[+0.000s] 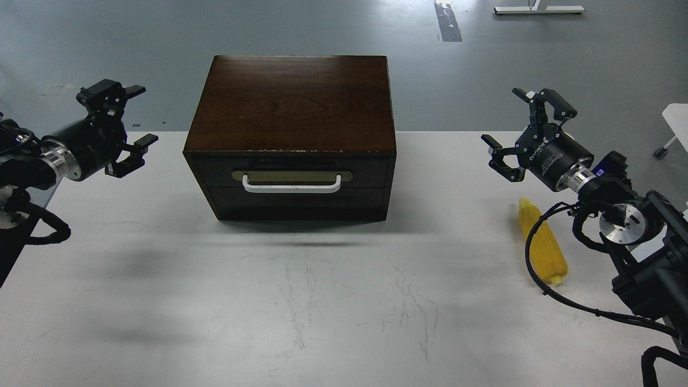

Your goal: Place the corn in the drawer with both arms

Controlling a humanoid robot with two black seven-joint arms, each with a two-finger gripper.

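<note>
The yellow corn (543, 242) lies on the white table at the right, tapered end away from me, partly crossed by a black cable of my right arm. The drawer (293, 171) is shut in the dark wood cabinet, its white bar handle (292, 187) facing me under a brass plate. My left gripper (138, 115) hovers open left of the cabinet, holding nothing. My right gripper (505, 118) is open and empty, above and behind the corn, well right of the cabinet.
The dark wood cabinet (293, 102) stands at the back middle of the white table (301, 301). A plain dark panel (298, 204) sits under the drawer. Grey floor lies beyond the table. A white object (678, 121) shows at the right edge.
</note>
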